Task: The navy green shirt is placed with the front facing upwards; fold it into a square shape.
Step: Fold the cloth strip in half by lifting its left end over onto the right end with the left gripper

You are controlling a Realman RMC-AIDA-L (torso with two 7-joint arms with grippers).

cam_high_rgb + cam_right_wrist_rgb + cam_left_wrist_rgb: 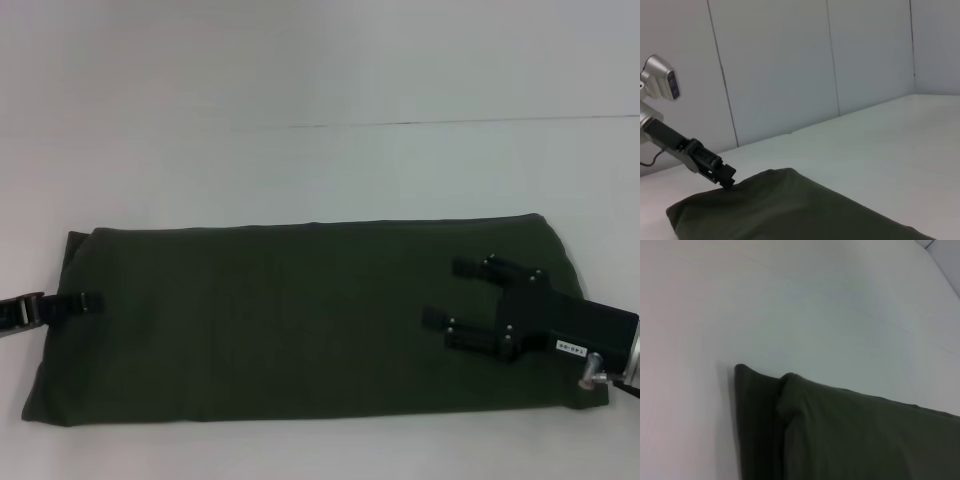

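Counter (320,170), white and plain, fills the head view and meets a pale panelled wall (790,75) seen behind it in the right wrist view.

The navy green shirt (290,320) lies flat on the counter as a long, wide band running from the robot's left to its right, taking up most of the near half of the surface. It is already folded lengthwise: only plain dark green cloth faces up, with no lettering or label in sight. In the left wrist view its left end shows two stacked layers, the upper fold set slightly in from the lower one, and the corner (742,371) sits on bare counter.

The right gripper (445,292) is over the shirt's right end, its black fingers spread wide apart and pointing toward the robot's left. Whether the fingertips touch the cloth cannot be told.

The left gripper (90,302) is at the shirt's left edge, reaching in from the side. Its dark tip sits right on the edge of the cloth, also seen from afar in the right wrist view (727,180). Whether its fingers are apart or pinched on the cloth cannot be told.
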